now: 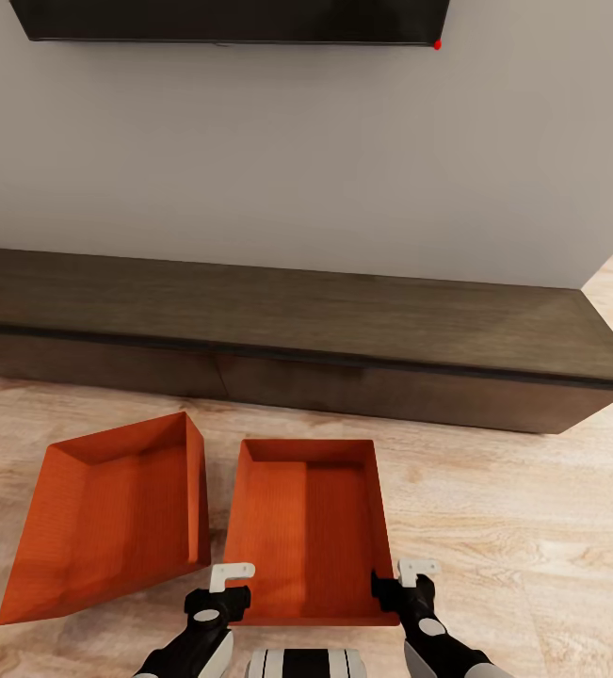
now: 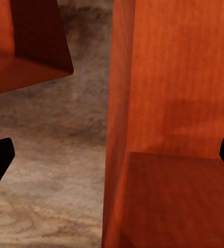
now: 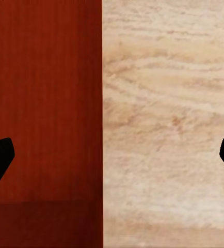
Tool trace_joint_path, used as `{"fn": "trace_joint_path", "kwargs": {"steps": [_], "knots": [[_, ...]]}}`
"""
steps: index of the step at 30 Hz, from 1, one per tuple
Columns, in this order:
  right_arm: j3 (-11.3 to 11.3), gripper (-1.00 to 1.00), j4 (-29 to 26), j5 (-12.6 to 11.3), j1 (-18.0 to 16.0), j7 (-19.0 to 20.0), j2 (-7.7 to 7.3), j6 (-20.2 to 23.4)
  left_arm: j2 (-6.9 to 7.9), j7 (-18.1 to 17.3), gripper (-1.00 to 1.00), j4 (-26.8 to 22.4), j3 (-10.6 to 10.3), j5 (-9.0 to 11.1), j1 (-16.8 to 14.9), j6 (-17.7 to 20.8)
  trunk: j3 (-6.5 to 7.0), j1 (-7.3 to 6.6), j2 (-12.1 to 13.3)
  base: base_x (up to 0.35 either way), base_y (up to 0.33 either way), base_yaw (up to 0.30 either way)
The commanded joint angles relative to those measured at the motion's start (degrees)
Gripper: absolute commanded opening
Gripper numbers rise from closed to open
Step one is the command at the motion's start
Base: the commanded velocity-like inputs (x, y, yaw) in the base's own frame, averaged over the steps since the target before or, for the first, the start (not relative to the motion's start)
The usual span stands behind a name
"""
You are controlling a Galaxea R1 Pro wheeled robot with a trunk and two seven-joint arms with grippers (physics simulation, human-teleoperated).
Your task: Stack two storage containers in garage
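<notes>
Storage containers point(image 1: 308, 527) point(image 1: 108, 513) sit side by side; left gripper point(image 1: 219, 591) and right gripper point(image 1: 402, 584), both spread apart, straddle one's near corners.

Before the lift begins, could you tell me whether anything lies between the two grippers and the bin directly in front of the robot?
Nothing visible does. The left gripper and right gripper hang open at the near corners of the container, each straddling a side wall. The second container sits apart, to the left.

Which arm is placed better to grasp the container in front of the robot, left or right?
Neither alone: the left gripper straddles the near container's left wall, the right gripper its right wall, both open. Probably a two-arm lift.
</notes>
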Motion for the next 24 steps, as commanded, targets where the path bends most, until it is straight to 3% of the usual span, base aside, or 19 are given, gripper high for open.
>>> {"fn": "trace_joint_path", "kwargs": {"steps": [1, 24], "knots": [[0.5, 1.0, 0.1, -0.5, 0.0, -0.2, 0.0, -0.6, 0.03, 0.4, 1.0, 0.0, -0.5, 0.3, 0.0, 0.1, -0.03, -0.01, 0.0, 0.0, 0.0, 0.0], [0.5, 1.0, 0.1, -0.4, 0.0, -0.2, 0.0, -1.4, -0.02, 0.9, 1.0, 0.0, -0.5, 0.3, 0.0, 0.1, -0.03, -0.01, 0.0, 0.0, 0.0, 0.0]]}}
